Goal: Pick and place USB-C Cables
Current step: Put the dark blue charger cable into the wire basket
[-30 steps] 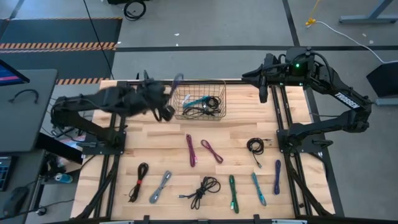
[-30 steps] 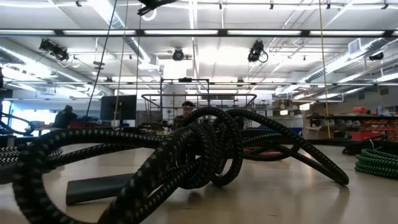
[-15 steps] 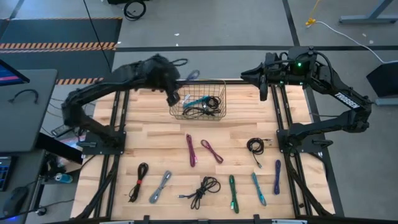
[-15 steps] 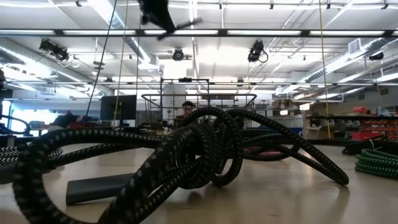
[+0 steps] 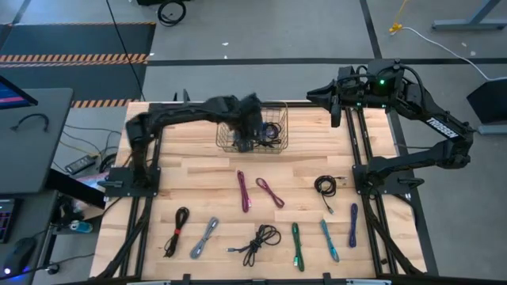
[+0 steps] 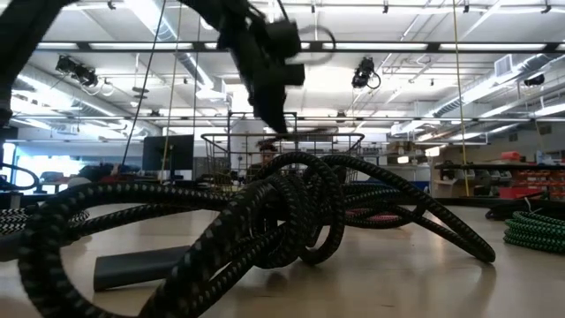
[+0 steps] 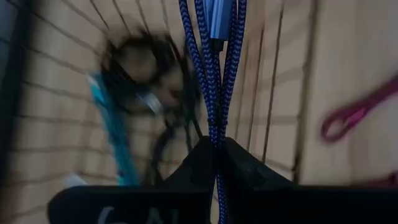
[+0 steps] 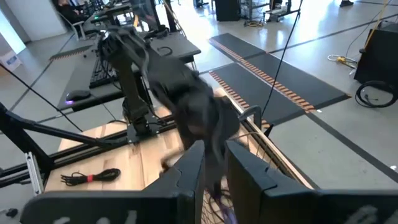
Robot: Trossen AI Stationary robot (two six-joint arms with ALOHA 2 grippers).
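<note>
Left pincer (image 5: pixel 252 127), clamped on a blue cable (image 7: pixel 214 74), hangs over the wire basket (image 5: pixel 279 107) at the bench's far edge: placing step, calling next for release into the basket.

one blue braided cable (image 7: pixel 211 68) hangs folded over the basket; other bundles (image 5: pixel 261 237) lie scattered on the table.
</note>
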